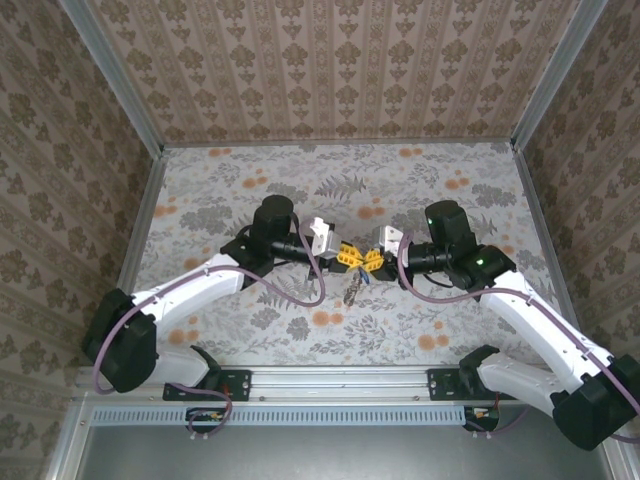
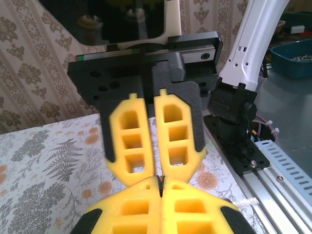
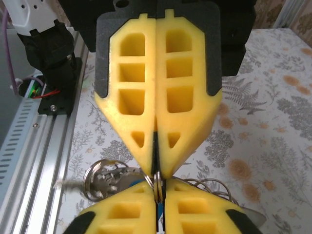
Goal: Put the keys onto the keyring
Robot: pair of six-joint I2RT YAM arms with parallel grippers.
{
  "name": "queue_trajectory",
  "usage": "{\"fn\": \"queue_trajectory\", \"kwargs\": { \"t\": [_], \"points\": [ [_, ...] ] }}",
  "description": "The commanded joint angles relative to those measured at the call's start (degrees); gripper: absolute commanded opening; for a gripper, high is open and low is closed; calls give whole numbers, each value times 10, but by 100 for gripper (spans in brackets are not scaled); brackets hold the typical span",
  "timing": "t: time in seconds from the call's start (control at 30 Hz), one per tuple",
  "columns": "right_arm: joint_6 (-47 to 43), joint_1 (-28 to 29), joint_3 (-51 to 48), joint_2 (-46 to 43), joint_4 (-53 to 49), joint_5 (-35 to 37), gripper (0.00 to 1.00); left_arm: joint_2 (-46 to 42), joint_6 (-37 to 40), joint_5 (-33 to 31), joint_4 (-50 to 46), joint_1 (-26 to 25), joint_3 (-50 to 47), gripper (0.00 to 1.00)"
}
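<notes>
The light is even and soft and comes from above; the top view is bright, with only weak shadows on the table [image 1: 300, 180] under the arms; there is no strong glare. The side walls lean outward at the edges of this view, as a wide lens does. In the left wrist view the yellow fingers [image 2: 127, 127] are a little blurred, and the top right is pale and washed out; in the right wrist view the keyring [image 3: 157, 183] is fairly sharp.

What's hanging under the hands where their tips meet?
Silver rings and the blue-tagged keys dangle there, beside the keyring pinched edge-on between yellow fingertips. The fingertips cover how they join.
</notes>
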Motion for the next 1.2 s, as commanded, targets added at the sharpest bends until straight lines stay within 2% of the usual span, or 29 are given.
{"fn": "queue_trajectory", "kwargs": {
  "t": [0.0,0.13,0.2,0.33,0.47,0.77,0.93,1.0,1.1,1.17],
  "points": [
    [4,0,-5,2,19,-30,3,7,3,19,8,-10,27,0],
    [-19,0,2,-5,-14,-5,0,-2,10,-11,-36,-2,31,0],
    [-39,0,13,-7,-50,21,0,-12,53,-36,-109,1,40,3],
    [-50,8,28,-17,-92,62,0,-11,141,-99,-272,-3,78,1],
    [-57,11,46,-20,-117,72,0,6,169,-136,-335,-13,96,0],
    [-74,11,80,-18,-166,93,0,19,170,-211,-350,-26,90,0],
    [-61,12,84,-18,-160,79,0,23,154,-212,-326,-27,83,0],
    [-60,12,83,-16,-160,78,0,21,133,-191,-298,-24,77,0],
    [-61,14,79,-13,-159,85,0,6,107,-146,-262,-13,66,12],
    [-61,14,77,-11,-158,88,0,-12,90,-115,-241,1,58,25]
  ]
}}
